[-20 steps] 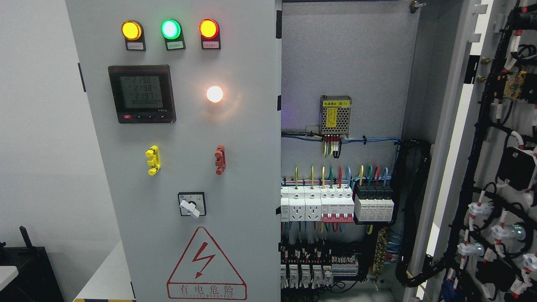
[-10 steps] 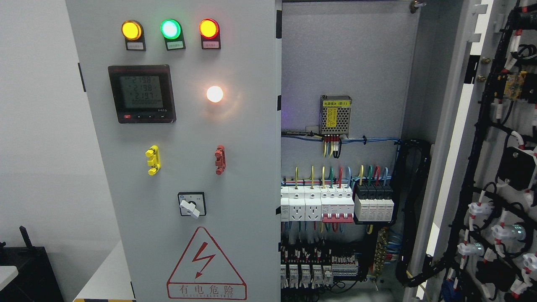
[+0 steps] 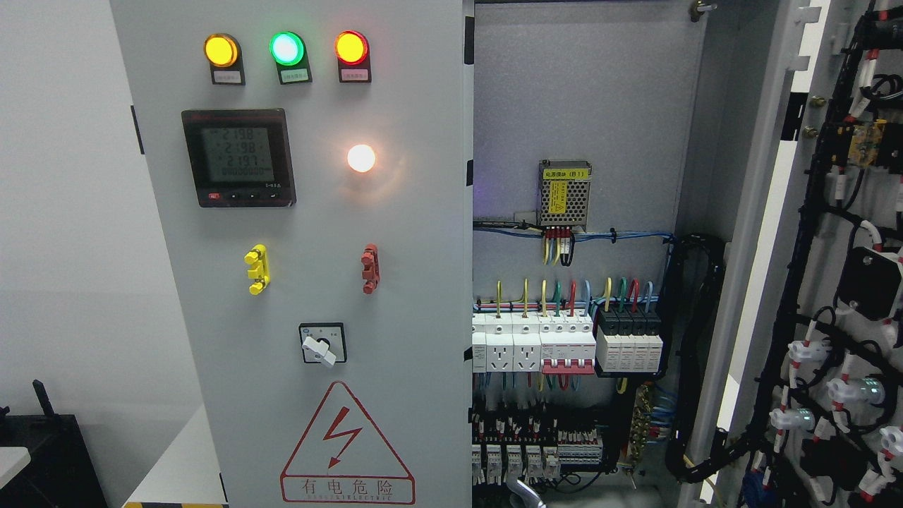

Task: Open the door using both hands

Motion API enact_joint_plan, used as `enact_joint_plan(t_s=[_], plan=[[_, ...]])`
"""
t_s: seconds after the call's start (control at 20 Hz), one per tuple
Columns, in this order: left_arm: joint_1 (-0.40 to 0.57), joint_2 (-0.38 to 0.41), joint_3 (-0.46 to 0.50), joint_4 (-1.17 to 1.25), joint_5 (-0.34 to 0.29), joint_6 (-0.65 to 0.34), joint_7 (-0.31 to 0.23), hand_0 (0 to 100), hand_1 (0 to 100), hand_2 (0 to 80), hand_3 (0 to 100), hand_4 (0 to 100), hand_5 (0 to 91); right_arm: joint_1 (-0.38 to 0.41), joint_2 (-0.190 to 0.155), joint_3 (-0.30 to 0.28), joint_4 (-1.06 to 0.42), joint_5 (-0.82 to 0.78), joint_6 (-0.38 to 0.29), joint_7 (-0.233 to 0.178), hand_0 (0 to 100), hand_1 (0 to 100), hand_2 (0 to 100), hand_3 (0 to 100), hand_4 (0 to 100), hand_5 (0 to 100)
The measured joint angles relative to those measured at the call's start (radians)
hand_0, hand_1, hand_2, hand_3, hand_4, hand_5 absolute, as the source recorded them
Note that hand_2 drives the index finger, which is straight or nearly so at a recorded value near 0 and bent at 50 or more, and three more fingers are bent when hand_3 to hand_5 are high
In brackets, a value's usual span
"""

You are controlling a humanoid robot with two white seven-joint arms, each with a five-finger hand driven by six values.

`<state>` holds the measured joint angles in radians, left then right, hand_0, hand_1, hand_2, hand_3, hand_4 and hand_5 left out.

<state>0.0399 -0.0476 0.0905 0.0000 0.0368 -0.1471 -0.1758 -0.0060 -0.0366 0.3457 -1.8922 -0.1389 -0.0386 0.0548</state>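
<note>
Metal, grey and curved, pokes up at the bottom edge just right of the middle: probably the tip of a hand (image 3: 525, 494). So little of it shows that I cannot tell which arm it belongs to, or whether it is spread, curled or gripping anything. It sits low in front of the open cabinet (image 3: 585, 106), just right of the free edge of the left door (image 3: 416, 282). That door looks shut, and its edge runs straight up and down, so its long axis is vertical and any pull on it would go out toward me and left from the hand. No second hand is in view. The left door carries three lamps (image 3: 286, 48), a meter (image 3: 238, 156) and a warning triangle (image 3: 346, 444). The right door (image 3: 846, 282) already stands swung wide at the picture's right, its wired inner face showing. Deeper in, the cabinet holds a row of breakers (image 3: 564, 342), a mesh power supply (image 3: 564, 194) above them and a black cable bundle (image 3: 695, 353) at the right.
</note>
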Motion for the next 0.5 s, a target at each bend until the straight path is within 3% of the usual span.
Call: enact_joint_plan(t_s=[0.5], plan=[[0.000, 0.000, 0.000, 0.000, 0.000, 0.000, 0.004, 0, 0, 0.0, 0, 3, 0.0, -0.146, 0.022, -0.004, 0.098, -0.052, 0.036, -0.002, 0, 0, 0, 0, 0, 0]])
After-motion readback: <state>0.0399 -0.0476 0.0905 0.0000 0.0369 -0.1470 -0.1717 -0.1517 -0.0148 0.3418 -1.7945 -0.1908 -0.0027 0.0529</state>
